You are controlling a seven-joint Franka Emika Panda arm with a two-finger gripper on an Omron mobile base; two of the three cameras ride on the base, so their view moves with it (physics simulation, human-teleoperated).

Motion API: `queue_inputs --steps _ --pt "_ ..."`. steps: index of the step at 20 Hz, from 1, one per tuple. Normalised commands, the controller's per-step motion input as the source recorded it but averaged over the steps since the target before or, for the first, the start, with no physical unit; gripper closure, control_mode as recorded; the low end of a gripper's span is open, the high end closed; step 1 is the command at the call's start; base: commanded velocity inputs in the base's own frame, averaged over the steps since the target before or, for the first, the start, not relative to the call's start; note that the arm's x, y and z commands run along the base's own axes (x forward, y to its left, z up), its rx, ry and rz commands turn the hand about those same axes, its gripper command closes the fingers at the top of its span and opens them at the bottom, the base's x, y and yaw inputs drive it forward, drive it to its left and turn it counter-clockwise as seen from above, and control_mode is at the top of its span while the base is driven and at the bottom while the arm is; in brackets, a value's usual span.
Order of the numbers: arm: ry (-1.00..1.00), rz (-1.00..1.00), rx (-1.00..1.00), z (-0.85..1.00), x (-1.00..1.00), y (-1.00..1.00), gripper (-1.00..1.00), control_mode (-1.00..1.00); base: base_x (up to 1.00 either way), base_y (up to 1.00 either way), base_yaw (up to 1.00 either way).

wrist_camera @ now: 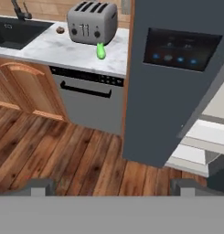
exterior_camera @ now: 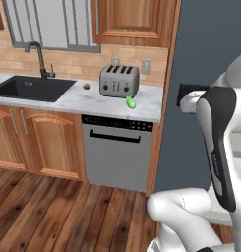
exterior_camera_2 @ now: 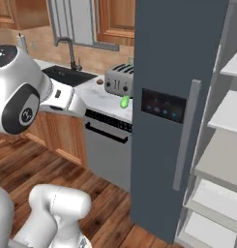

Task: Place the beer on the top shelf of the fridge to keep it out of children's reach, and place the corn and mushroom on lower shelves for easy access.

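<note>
Right base view: fridge (exterior_camera_2: pixel 168 72) door edge hiding the toaster partly.

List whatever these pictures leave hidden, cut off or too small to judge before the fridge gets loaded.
- Toaster: partly hidden behind the fridge door's edge in the right base view.
- Mushroom: too small for detail in the left base view.
- Top shelf: cut off by the right base view's right edge, so what it holds is unclear.
- End effector: just the fingertips rise at the hand view's bottom, set wide apart, holding nothing.
</note>
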Motion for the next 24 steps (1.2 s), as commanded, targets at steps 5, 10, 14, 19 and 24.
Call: queue_inputs --steps 5,10,14,19,24 --pt "0.00 0.00 0.00 0.00 0.00 0.00 -1.00 1.00 0.78 1.00 0.11" --pt "0.00 0.00 0.00 0.00 0.00 0.00 -1.00 1.00 0.89 0.73 -0.01" --pt "0.00 0.00 0.00 0.00 0.00 0.00 -1.00 1.00 0.78 0.29 -0.27" --pt "0.00 0.00 0.00 0.00 0.00 0.00 -1.00 1.00 0.70 0.10 -0.36" --pt "0.00 0.00 0.00 0.00 0.00 0.00 -1.00 1.00 0.69 0.11 -0.37"
